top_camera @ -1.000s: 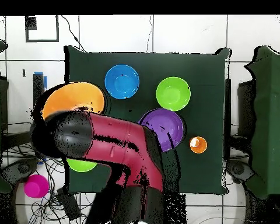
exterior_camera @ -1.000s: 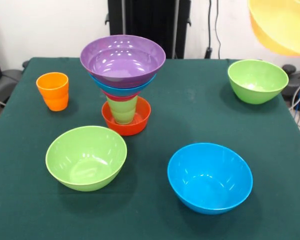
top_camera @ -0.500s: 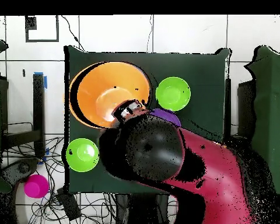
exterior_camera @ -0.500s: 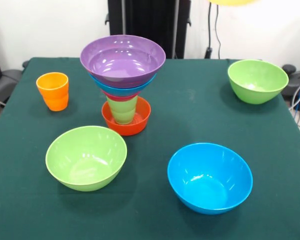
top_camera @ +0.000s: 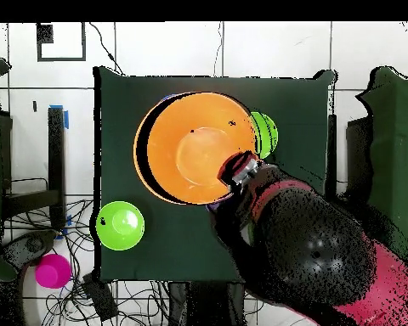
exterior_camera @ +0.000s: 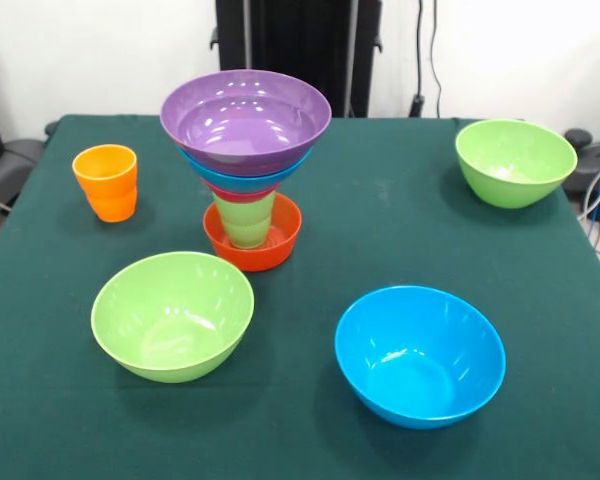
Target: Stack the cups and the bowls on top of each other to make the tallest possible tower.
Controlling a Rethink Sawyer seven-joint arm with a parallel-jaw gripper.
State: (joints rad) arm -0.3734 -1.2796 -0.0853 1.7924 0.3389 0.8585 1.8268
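The tower stands left of centre: a red-orange bowl at the base, a light green cup, then pink, blue and purple bowls. An orange cup stands alone to its left. Loose on the table are two lime green bowls and a blue bowl. The front view shows no gripper. In the overhead view my gripper is shut on the rim of the very large orange bowl, held high. That bowl and the arm hide the tower, the blue bowl and the orange cup.
The dark green table carries the tower, the loose bowls and the orange cup. In the overhead view one lime green bowl lies uncovered at the left and another peeks out beside the orange bowl. A pink object sits off the table among cables.
In the overhead view the arm has swung right with the large orange bowl, from the table's left edge to over its middle. The bowl has left the top of the front view.
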